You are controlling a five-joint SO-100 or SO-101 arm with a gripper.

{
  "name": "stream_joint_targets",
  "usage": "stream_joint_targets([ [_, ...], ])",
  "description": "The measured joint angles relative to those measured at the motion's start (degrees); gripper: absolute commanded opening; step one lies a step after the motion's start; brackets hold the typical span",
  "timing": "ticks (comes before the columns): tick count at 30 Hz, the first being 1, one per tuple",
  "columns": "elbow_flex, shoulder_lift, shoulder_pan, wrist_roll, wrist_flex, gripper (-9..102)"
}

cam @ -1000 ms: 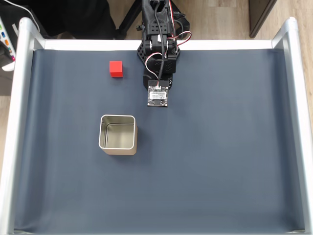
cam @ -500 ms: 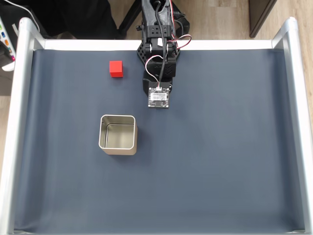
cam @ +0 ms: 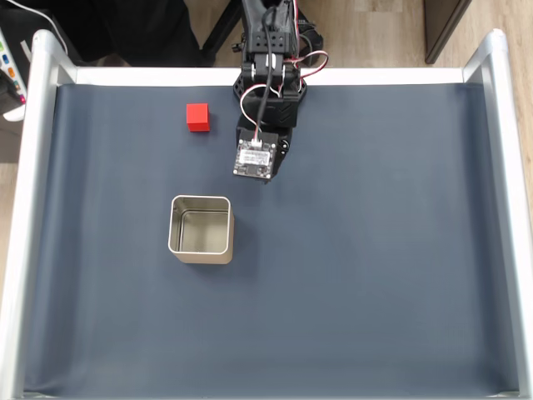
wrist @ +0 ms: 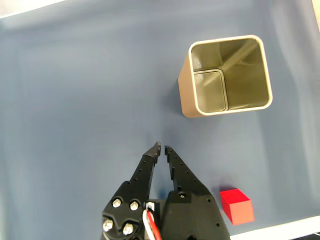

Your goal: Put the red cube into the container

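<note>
On the dark blue counter [cam: 375, 275], fixed view: the red cube [cam: 197, 117] sits near the top edge, left of the arm [cam: 268, 83], flat on the surface, touching nothing. The container [cam: 201, 228] stands upright below the cube, well apart from it, mouth up, nothing inside. The arm reaches down from the top edge, angled slightly left, a small circuit board [cam: 255, 157] on its wrist facing the camera.

Wrist view: the pincer [wrist: 161, 148] hovers over bare counter, jaws nearly closed with just a thin slit between the tips, holding nothing. Red cube [wrist: 236, 205] lies to the lower right beside the pincer body, not touching it. Container [wrist: 228, 76] sits at upper right, shiny inside visible, apart from the tips.
</note>
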Motion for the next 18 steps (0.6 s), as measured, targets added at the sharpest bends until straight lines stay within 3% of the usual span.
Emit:
stream_joint_targets([
  [10, -22.4, -14.2, 9.5, 2.4, 18.4, 4],
  [18, -25.0, -15.6, 24.4, 1.9, 23.4, 6],
])
